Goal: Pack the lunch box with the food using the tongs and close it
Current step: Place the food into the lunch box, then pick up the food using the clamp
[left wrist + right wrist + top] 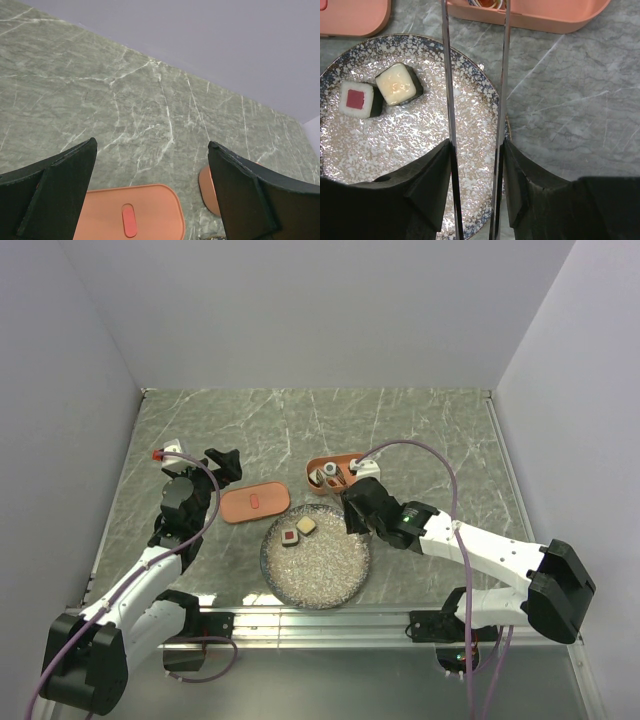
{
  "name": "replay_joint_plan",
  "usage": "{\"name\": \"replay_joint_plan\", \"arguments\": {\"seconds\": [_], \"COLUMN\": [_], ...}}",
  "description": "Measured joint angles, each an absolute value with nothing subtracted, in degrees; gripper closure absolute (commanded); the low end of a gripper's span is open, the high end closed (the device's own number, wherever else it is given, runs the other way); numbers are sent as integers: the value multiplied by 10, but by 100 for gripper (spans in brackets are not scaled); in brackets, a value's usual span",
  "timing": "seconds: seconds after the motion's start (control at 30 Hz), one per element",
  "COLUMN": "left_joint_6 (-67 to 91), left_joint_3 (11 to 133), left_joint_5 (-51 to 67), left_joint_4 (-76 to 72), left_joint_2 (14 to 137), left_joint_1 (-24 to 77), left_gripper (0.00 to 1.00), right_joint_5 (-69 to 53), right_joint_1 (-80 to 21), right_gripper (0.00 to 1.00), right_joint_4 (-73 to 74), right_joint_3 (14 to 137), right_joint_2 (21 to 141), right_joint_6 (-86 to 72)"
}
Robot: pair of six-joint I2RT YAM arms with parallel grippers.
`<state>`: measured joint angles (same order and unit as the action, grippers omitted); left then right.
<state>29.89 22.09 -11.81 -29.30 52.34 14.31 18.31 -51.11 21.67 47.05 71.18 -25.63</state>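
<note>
Green-grey veined stone forms the bench (420, 430), and near the middle of its near edge sits a round speckled grey plate (325, 585). Just beyond the plate, toward the bench's centre, lies the salmon-orange lunch box (312, 472), uncovered, with some food (328, 473) already inside. Its flat lid (254, 503) lies apart from it, beside the plate on the side facing the bench's left edge, red mark up. The left end effector (152, 165) hangs by the lid with its fingers spread wide and nothing between them. The right end effector (476, 150) sits over the plate, pinching the tongs (446, 75). Each thin metal arm lies against a finger's inner face, and the two arms stand apart and reach out past the plate's rim to the lunch box. Close together on the plate rest a red-centred piece (357, 99) and a cream-topped piece (397, 84), both dark-sided
</note>
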Motion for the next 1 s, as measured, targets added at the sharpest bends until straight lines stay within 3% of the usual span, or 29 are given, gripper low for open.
{"name": "replay_joint_plan", "arguments": {"seconds": [0.73, 1.0], "left_joint_6": [299, 299], "left_joint_3": [221, 221], "left_joint_5": [-118, -119], "left_joint_4": [-293, -293], "left_joint_2": [523, 524], "left_joint_1": [143, 143], "left_gripper": [0, 0], "right_joint_5": [203, 229], "right_joint_1": [-516, -586], "right_gripper": [48, 49], "right_joint_4": [219, 235], "right_joint_3": [467, 446], "right_joint_2": [639, 613], "right_joint_6": [-257, -277]}}
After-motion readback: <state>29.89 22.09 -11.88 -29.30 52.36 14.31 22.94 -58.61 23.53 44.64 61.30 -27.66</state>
